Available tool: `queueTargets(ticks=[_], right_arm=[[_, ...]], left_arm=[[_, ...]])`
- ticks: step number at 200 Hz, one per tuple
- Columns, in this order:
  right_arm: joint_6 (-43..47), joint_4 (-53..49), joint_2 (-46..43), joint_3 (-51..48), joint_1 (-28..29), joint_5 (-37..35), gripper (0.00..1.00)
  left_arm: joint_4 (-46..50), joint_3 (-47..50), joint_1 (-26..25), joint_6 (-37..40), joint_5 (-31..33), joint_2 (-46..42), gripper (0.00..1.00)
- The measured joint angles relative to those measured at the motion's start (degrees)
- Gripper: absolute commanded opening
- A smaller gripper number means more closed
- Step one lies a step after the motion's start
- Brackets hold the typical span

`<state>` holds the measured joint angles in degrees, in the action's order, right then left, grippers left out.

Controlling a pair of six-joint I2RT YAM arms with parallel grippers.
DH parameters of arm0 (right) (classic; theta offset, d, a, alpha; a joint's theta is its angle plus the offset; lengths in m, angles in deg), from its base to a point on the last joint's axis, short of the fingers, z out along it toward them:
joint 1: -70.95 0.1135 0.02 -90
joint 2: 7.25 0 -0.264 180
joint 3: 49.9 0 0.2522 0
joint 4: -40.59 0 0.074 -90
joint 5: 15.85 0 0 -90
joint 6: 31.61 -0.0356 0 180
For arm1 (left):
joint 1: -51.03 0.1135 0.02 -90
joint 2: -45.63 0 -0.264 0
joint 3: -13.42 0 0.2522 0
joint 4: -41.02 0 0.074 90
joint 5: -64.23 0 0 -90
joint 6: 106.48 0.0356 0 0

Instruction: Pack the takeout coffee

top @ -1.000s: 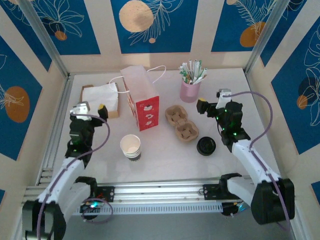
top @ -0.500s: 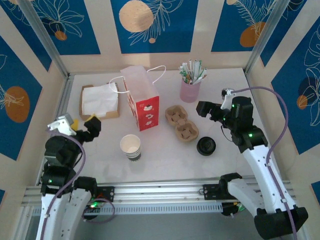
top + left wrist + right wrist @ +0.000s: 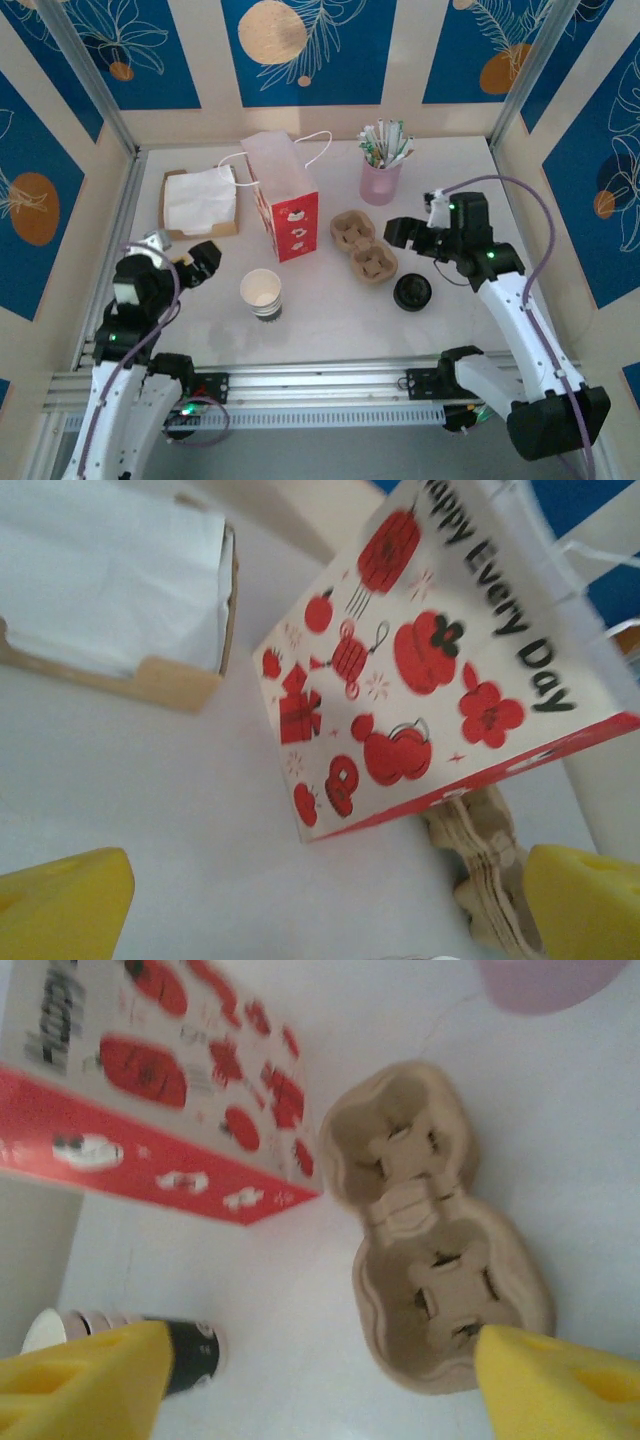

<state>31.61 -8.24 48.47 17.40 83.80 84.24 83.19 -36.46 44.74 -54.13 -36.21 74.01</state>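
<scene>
Left claw left of takeout coffee, apart

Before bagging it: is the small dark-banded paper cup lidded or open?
Open: from above, the small dark-banded paper cup shows its white inside; a round black lid lies apart.

Diffuse, even overhead light; white bench bright, shadows short and soft. Top view sharp throughout. Right wrist view blurred: lettering on the bag smears, and the yellow fingertips at the lower corners lie out of focus.
</scene>
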Motion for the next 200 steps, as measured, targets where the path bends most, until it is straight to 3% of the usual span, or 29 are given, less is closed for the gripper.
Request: queueTargets(ticks=[21, 44, 95, 121, 200], right_arm=[[0.61, -2.75, 3.28, 2.93, 8.2, -2.73, 0.57], [0.63, -5.79, 7.8, 8.52, 17.53, -6.95, 0.57], [1.11, -12.52, 20.37, 22.95, 33.73, -15.63, 0.58], [1.29, -15.41, 26.8, 29.03, 38.07, -17.79, 0.57], [1.86, -24.22, 42.77, 45.09, 44.35, -19.1, 0.44]], left_arm=[[1.07, -0.02, 0.0, -0.13, -1.73, 3.67, 0.88], [3.28, -0.02, 0.0, -0.5, -2.93, 5.22, 0.74], [10.27, -0.02, 0.0, -1.77, -7.56, 2.23, 0.58], [13.64, 0.48, 0.0, -3.15, -10.84, -0.76, 0.5], [15.52, 9.81, 0.0, -8.59, -23.08, -7.08, 0.51]])
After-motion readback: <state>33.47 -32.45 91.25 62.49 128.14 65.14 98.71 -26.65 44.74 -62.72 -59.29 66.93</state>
